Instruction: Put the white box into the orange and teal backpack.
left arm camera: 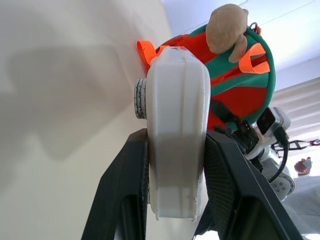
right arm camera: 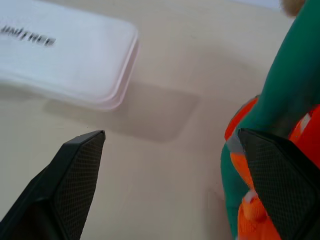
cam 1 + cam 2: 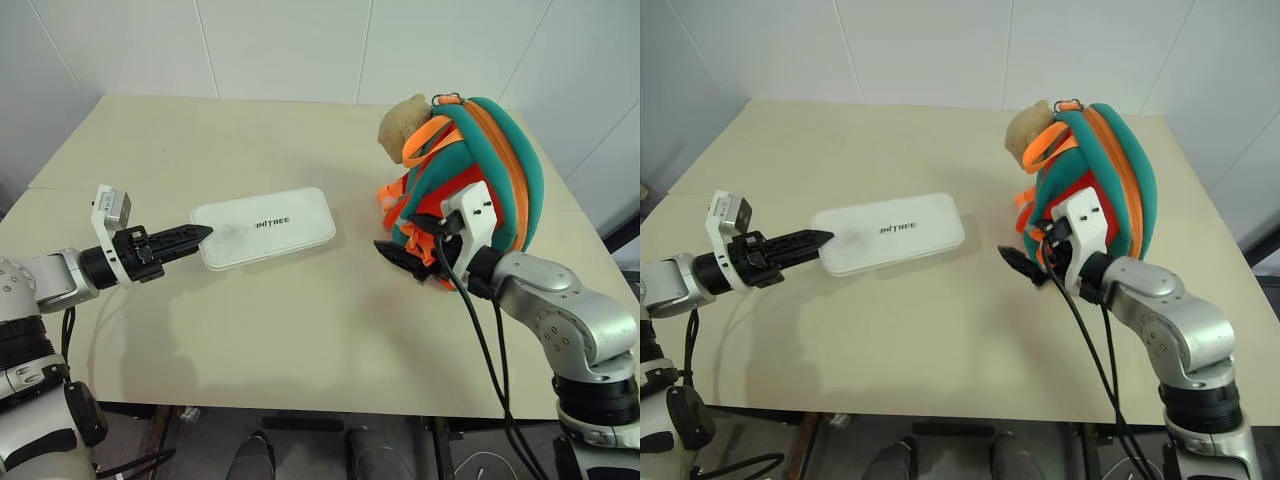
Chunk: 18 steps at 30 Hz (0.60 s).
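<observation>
The white box (image 3: 265, 227), flat with dark lettering on top, hangs level just above the table with a shadow under it. My left gripper (image 3: 200, 235) is shut on its left end; in the left wrist view both fingers (image 1: 125, 190) press the box (image 1: 175, 125) from either side. To the right the orange and teal backpack (image 3: 490, 170) stands upright with its tan plush piece (image 3: 405, 125) at the top. My right gripper (image 3: 400, 255) is open at the backpack's lower front. One of its fingers (image 2: 280, 170) lies against the backpack (image 2: 285, 85); the other points towards the box (image 2: 65, 55).
The beige table (image 3: 300, 330) has bare surface between the box and the backpack and along its front edge. White walls stand close behind it. Black cables (image 3: 480, 340) hang from my right wrist over the front edge.
</observation>
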{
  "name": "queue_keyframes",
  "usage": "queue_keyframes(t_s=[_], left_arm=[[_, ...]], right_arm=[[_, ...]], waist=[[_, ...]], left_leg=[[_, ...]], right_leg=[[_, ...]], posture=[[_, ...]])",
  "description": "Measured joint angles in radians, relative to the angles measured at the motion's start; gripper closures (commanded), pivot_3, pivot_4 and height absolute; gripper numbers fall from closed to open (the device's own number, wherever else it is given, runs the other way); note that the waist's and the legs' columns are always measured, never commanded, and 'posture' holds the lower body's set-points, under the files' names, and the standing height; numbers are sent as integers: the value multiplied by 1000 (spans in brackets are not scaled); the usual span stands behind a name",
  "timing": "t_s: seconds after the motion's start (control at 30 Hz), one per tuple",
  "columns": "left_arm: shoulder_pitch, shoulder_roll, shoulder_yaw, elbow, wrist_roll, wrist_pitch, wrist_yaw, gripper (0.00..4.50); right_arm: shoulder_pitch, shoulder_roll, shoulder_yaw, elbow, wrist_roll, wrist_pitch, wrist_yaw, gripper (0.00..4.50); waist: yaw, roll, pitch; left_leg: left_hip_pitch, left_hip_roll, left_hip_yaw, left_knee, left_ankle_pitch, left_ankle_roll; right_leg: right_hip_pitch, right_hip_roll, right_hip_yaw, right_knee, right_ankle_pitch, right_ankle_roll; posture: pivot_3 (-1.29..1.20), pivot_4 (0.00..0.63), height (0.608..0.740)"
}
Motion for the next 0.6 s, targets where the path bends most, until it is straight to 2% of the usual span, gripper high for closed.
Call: queue_keyframes(t_s=[0.4, 0.6], left_arm=[[0, -3, -2, 0, 0, 0, 0, 3278], [-1, -7, -1, 0, 0, 3, 0, 3278]], right_arm=[[-46, -3, -14, 18, -90, -28, -38, 0], [-108, 149, -6, 88, -165, -72, -162, 0]], waist=[[-9, 0, 0], [-18, 0, 0]], left_leg=[[0, 0, 0, 0, 0, 0], [0, 0, 0, 0, 0, 0]], right_leg=[[0, 0, 0, 0, 0, 0], [-1, 0, 0, 1, 0, 0]], posture=[[0, 150, 740], [0, 150, 740]])
